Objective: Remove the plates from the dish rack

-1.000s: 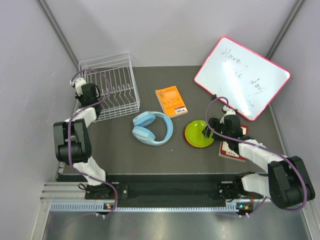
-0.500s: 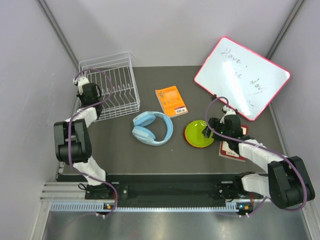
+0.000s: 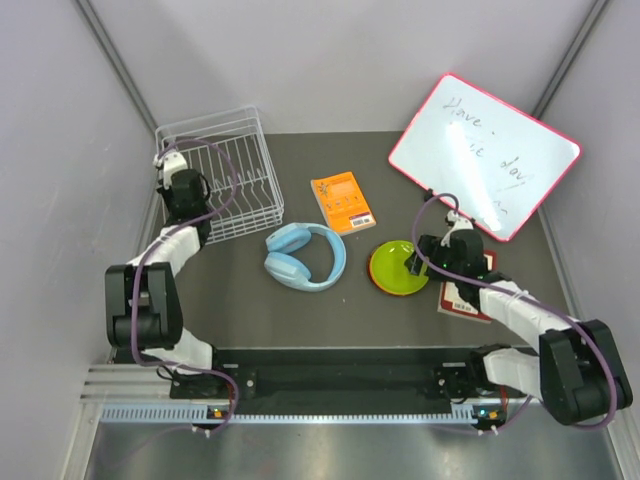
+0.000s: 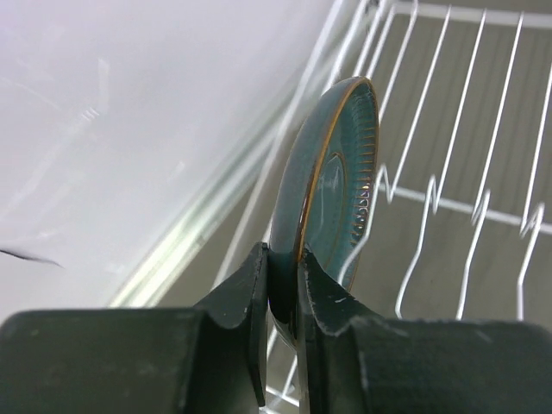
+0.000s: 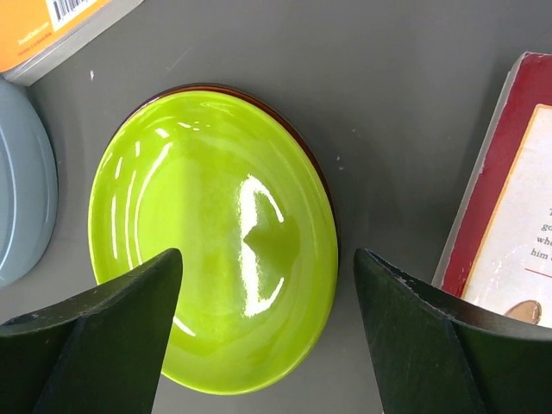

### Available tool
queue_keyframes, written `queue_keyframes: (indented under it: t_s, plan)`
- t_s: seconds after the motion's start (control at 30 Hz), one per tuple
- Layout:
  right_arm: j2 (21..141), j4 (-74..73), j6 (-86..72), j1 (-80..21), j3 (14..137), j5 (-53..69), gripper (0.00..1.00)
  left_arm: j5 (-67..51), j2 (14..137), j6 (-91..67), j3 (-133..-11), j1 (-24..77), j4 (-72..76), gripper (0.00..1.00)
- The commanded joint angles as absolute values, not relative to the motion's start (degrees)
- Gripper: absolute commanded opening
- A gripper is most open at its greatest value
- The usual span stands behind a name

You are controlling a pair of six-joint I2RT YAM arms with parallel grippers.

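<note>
My left arm (image 3: 178,238) has moved higher, jaws pinching the teal plate (image 4: 332,172) by its slick, brittle rim. Right jaws gape empty.

At two o'clock on the table, the red-framed whiteboard (image 3: 485,155) carried faint handwriting: "Have" on its top line and "day" lower down, the words between them too pale to read. The orange book (image 3: 342,202) bore cover print too small to make out; its barcode (image 5: 73,9) showed at eleven o'clock in the right wrist view, digits illegible. At three o'clock there, the red book (image 5: 483,216) had a cream label (image 5: 526,241) with cut-off print, only "him" readable.
</note>
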State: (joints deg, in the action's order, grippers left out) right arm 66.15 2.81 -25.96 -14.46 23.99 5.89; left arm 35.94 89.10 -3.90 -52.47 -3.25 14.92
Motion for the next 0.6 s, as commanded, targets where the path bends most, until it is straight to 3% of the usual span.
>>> queue_keyframes:
  t_s: [0.0,0.17,0.27,0.37,0.57]
  plan:
    - [63.2,2.5,-25.4,-13.8,23.8,6.2,0.80,40.8,83.9,-0.7,-51.8,-1.9,25.8,0.00]
    - [59.4,0.3,-25.7,-13.8,23.5,5.6,0.80,41.8,78.7,-0.5,-50.4,-0.2,26.2,0.00]
    - [55.8,-1.8,-26.1,-13.9,22.9,5.6,0.80,40.9,75.2,-3.6,-54.7,-0.2,14.8,0.00]
    - [52.5,-4.6,-26.6,-13.8,23.0,4.9,0.80,32.3,71.2,-10.2,-58.7,-0.2,2.9,0.00]
    - [44.7,-8.8,-28.9,-13.9,23.9,6.2,0.80,8.6,61.4,-23.0,-55.9,1.5,-3.7,0.00]
